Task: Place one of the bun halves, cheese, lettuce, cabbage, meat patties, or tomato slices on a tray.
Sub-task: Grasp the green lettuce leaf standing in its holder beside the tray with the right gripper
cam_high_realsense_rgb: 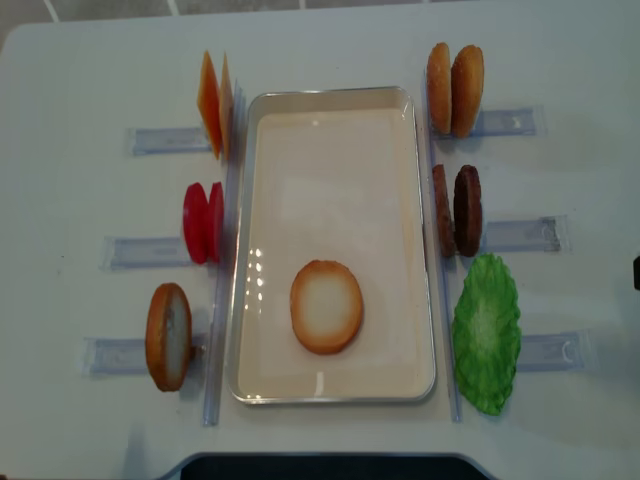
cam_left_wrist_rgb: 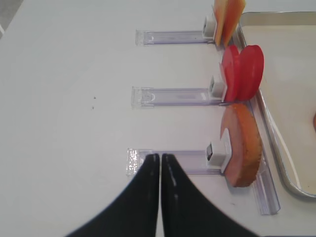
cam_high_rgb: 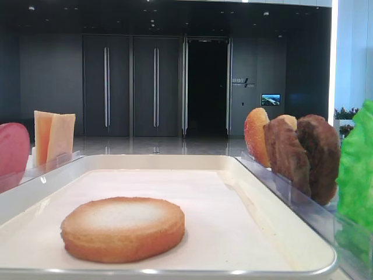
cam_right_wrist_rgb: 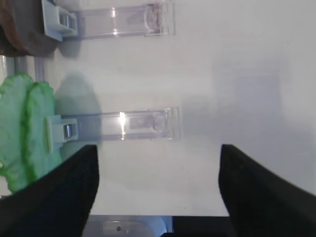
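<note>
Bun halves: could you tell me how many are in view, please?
4: one flat on the tray, one upright at the tray's near left, two upright at its far right.

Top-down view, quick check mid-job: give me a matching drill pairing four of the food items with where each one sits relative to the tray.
Things:
1. lettuce
2. tomato slices
3. cheese
4. flat bun half

Places:
A. lying inside the tray
B. left of the tray, middle holder
C. right of the tray, nearest holder
D. left of the tray, farthest holder

Pairs: 1-C, 2-B, 3-D, 4-A
</note>
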`<act>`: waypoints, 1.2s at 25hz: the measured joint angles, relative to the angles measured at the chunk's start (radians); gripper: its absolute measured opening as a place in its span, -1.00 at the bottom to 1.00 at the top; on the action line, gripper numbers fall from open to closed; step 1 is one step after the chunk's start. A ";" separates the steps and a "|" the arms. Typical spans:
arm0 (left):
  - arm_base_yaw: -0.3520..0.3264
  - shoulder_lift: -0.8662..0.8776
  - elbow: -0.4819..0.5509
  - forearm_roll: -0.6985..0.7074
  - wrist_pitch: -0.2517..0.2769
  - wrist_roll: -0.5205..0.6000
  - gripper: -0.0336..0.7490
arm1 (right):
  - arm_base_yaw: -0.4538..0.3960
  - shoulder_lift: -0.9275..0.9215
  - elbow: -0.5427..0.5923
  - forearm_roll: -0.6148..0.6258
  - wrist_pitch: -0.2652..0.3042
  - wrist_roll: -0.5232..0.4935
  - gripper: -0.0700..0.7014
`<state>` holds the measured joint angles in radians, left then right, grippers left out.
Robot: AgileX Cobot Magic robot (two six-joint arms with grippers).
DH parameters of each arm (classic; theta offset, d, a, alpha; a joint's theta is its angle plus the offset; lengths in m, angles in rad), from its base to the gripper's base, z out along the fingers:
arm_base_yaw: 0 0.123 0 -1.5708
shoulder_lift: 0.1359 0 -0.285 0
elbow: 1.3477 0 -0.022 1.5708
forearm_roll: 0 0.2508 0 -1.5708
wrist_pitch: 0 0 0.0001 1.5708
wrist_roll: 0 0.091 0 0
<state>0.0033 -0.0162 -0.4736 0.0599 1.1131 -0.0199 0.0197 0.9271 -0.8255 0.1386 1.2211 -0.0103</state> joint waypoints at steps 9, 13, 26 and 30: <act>0.000 0.000 0.000 0.000 0.000 0.000 -0.93 | 0.004 0.102 -0.076 -0.005 0.001 0.072 0.51; 0.000 0.000 0.000 0.000 0.000 0.000 -0.93 | 0.086 0.095 -0.077 -0.012 0.001 0.146 0.51; 0.000 0.000 0.000 0.000 0.000 0.000 -0.93 | 0.560 0.092 -0.081 -0.011 0.001 0.494 0.51; 0.000 0.000 0.000 0.000 0.000 0.000 -0.93 | 0.633 0.093 -0.081 -0.036 -0.008 0.553 0.51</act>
<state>0.0033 -0.0162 -0.4736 0.0599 1.1131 -0.0199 0.6530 1.0199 -0.9062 0.1024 1.2136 0.5429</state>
